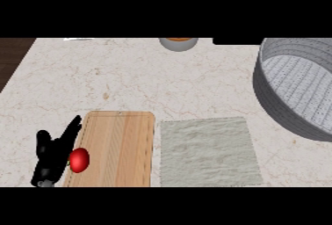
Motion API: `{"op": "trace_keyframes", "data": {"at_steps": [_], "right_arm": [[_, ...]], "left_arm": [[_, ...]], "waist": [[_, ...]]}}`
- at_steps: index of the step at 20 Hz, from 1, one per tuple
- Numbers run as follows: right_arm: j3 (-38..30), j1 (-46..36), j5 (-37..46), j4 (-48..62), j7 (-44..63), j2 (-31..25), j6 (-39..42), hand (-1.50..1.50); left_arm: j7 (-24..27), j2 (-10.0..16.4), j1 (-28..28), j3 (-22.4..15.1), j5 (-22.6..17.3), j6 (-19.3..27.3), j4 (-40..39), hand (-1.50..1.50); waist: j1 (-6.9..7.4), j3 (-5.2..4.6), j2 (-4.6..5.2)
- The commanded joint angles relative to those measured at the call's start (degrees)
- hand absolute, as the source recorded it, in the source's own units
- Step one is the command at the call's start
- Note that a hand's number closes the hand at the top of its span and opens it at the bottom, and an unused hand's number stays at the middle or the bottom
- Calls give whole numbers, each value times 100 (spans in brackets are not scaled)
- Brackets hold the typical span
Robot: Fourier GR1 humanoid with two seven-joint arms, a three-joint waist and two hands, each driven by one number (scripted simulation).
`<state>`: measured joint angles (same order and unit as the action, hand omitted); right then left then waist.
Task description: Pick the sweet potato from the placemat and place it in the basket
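The pale grey-green placemat [209, 151] lies on the marble counter at lower centre, and nothing rests on it. No sweet potato shows anywhere in the head view. The grey woven basket [285, 103] stands at the right edge, partly cut off, and the part of its inside that shows holds nothing. My left hand [50, 159] is at the lower left, fingers straight and pointing up, beside the left edge of a wooden board. My right hand does not show.
A wooden cutting board [123, 145] lies left of the placemat, with a small red round item [79, 160] on its left edge, next to my left hand. A grey cup [178, 44] with something orange in it stands at the far edge.
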<state>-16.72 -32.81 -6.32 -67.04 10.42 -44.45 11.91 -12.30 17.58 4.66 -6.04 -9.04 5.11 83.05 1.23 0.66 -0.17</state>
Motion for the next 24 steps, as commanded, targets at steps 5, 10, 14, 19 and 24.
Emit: {"op": "trace_keyframes", "data": {"at_steps": [5,10,14,19,24], "right_arm": [[255,-89,1200,925,-579,-265,-743,150],[438,-48,1532,1526,-1602,-495,-374,-150],[411,-703,1703,2280,-1897,-566,-393,-150],[-43,-898,1407,2947,-2423,-816,-134,-150],[-607,-979,1041,3664,-2524,-1159,32,-150]], "left_arm": [[-186,26,79,126,-152,-251,-418,0],[-375,-125,163,33,44,0,-174,0],[-186,-181,197,-42,197,-57,-291,0],[-335,-176,335,21,89,-136,-48,0],[-158,-124,91,278,-14,-282,-556,0]], "waist": [[-12,-67,65],[-33,-61,43],[10,-63,52],[5,-59,48],[-40,-59,77]]}}
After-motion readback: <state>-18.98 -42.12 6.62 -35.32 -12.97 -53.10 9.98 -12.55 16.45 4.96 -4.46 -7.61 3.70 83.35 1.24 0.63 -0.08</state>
